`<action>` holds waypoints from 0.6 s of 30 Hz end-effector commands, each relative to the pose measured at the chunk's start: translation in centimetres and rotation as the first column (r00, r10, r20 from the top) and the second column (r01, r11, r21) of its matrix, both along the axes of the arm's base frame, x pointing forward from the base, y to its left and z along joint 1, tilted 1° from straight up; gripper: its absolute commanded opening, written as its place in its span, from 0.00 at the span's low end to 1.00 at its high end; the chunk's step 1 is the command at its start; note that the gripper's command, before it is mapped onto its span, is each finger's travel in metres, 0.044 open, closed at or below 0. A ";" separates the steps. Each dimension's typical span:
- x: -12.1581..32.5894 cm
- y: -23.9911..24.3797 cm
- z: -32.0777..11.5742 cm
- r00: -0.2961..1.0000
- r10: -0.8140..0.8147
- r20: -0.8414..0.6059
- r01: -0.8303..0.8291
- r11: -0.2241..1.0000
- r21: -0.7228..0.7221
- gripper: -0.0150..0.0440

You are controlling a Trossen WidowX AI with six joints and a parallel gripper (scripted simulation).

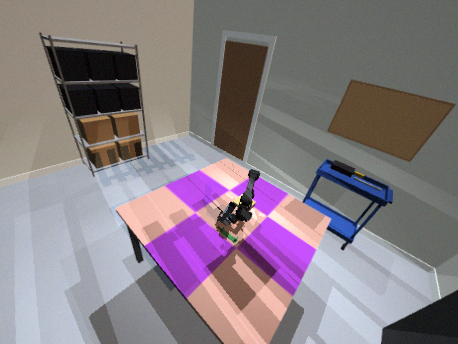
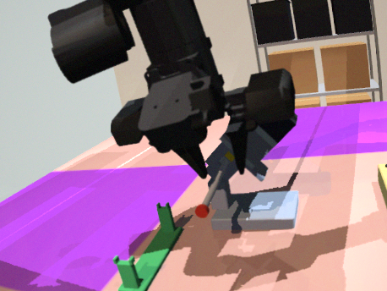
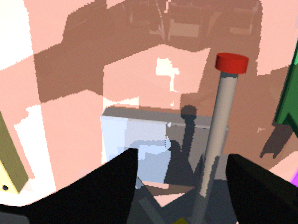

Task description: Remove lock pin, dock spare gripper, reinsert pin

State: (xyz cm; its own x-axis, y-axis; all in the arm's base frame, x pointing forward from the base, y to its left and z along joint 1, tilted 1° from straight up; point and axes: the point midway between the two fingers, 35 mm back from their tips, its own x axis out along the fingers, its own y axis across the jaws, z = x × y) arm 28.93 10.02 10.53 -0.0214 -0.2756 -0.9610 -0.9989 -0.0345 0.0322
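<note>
At the exterior frame's centre, the lock pin (image 2: 215,188) (image 3: 216,120) was seen aslant at the mount (image 2: 275,213) (image 3: 132,132), red head outward, presumably for easy pulling; the gripper (image 1: 243,215) (image 2: 222,171) (image 3: 182,160) was held close by, part-open, nothing gripped.

The place looks like a workshop or lab: a wire shelf rack (image 1: 143,107) with bins and boxes at far left, a blue tool cart (image 1: 387,200) at right, and a robot arm (image 1: 248,192) (image 2: 169,34) on a table (image 1: 167,240).
</note>
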 end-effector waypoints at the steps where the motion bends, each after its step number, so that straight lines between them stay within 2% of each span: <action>1: 0.0 0.7 0.8 1.000 0.000 0.002 0.000 1.000 0.002 0.59; 17: -0.7 2.8 3.6 1.000 0.004 -0.022 -0.004 1.000 -0.023 0.59; 18: -0.7 2.3 3.0 1.000 0.005 -0.025 -0.005 1.000 -0.027 0.64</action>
State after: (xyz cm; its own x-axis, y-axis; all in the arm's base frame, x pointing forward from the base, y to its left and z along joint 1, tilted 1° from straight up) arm 28.25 12.40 13.63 -0.0423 -0.3013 -0.9526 -0.9976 -0.0389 0.0566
